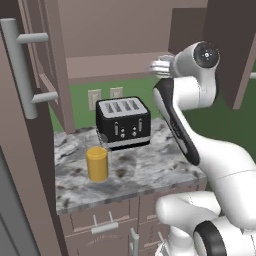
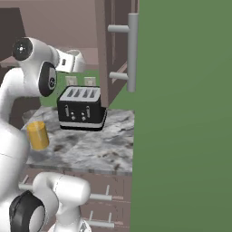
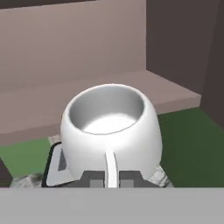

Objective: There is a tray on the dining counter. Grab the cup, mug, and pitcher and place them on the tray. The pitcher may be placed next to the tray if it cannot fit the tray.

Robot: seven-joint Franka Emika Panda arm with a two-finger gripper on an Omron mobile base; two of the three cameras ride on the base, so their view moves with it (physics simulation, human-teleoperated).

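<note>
White mug (image 3: 111,127), one, gripped by its handle in the jaws; one yellow pitcher (image 1: 97,163) beside one toaster (image 1: 123,122).

Tight room under the open cabinet, more room low on the counter

The black toaster (image 1: 123,123) stands at the back of the small marbled counter (image 1: 145,172), with the yellow pitcher (image 1: 97,163) in front of it to the left; bare counter lies to the right of the pitcher and along the front edge. Open cabinet doors (image 1: 20,100) flank the space on both sides, and the cabinet shelf (image 1: 115,65) hangs over the toaster.
</note>
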